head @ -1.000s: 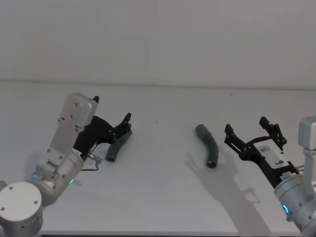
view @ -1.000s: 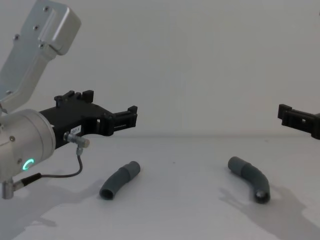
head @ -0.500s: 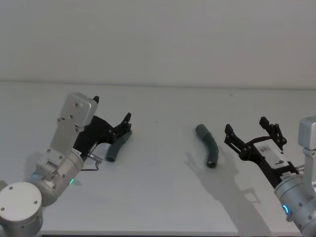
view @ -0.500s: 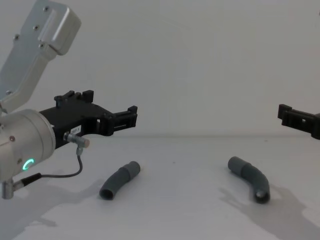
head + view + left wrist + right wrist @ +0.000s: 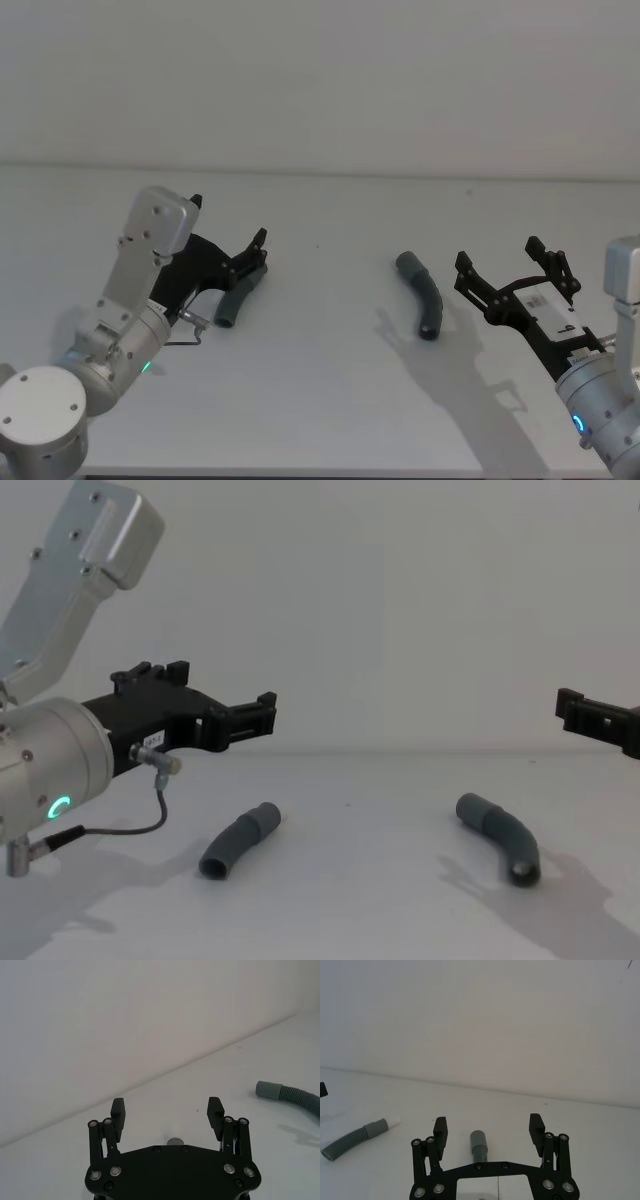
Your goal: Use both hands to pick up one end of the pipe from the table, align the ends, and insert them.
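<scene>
Two dark grey pipe pieces lie apart on the white table (image 5: 320,400). The left pipe piece (image 5: 236,297) (image 5: 238,842) rests just beneath my left gripper (image 5: 260,252) (image 5: 262,712), which hovers above it, open, holding nothing. The right pipe piece (image 5: 423,295) (image 5: 502,835) lies curved, its ribbed end facing me. My right gripper (image 5: 498,256) (image 5: 572,708) hangs open to its right and above the table. The right wrist view has the open right gripper (image 5: 488,1124) with that piece's cuff (image 5: 479,1143) showing between the fingers, farther off. In the left wrist view the left gripper (image 5: 166,1107) is open.
A thin grey cable (image 5: 140,825) loops from my left wrist down near the left pipe piece. Bare table lies between the two pieces. A white wall rises behind the table's far edge (image 5: 320,175).
My left arm has shifted very slightly. Both pipe pieces and the right gripper are where they were.
</scene>
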